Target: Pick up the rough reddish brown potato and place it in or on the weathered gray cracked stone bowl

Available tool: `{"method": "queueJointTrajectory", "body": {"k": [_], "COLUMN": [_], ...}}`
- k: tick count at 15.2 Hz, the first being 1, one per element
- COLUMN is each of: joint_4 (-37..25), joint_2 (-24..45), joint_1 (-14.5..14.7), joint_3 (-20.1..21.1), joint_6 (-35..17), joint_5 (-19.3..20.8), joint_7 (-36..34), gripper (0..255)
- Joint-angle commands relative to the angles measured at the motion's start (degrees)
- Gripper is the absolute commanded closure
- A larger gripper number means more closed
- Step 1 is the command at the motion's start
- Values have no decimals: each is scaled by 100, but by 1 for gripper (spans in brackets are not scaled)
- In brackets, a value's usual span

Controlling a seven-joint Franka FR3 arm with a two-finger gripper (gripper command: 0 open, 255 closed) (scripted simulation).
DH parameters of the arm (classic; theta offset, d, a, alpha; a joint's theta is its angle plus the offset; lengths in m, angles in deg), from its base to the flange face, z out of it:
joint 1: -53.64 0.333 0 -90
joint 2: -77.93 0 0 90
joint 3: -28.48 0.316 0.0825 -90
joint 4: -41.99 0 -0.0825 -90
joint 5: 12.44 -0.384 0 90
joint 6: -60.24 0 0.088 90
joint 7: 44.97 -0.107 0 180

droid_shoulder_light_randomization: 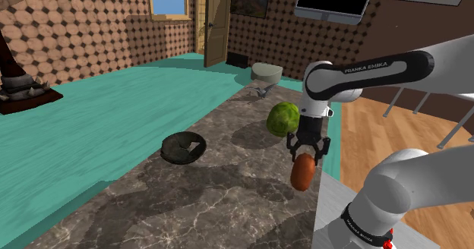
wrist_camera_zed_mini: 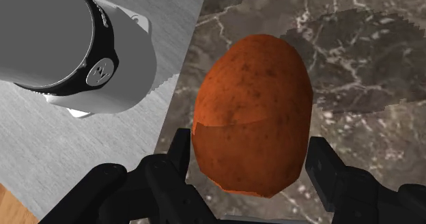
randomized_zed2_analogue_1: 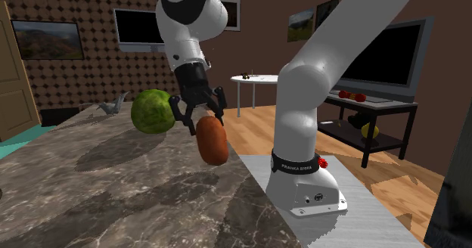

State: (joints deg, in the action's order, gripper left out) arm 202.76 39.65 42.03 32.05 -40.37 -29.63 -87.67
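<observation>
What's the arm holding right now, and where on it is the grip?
The potato, clasped at its upper end between the jaws; the rest hangs below them.

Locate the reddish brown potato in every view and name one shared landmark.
Shoulder view: rough reddish brown potato, right of centre, clasped by the black tool.
Second exterior view: near the centre.
Wrist view: between the tool's fingers.
Shared landmark: dark veined marble countertop.
</observation>
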Motion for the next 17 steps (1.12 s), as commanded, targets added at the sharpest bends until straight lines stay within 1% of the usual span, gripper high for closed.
{"method": "queueJointTrajectory", "body": {"k": [1,13,14,17], "joint_4": [-101,-830,-831,-1246], "joint_2": [-90,-423,-424,205], "joint_1": [-6,-26,-26,126], "joint_3": [-15,-103,-103,156], "joint_6": [189,1227,1229,941], "joint_5": [23,119,119,-141], "joint_7": [-42,-277,-277,-508], "gripper": [255,255,255,255]}}
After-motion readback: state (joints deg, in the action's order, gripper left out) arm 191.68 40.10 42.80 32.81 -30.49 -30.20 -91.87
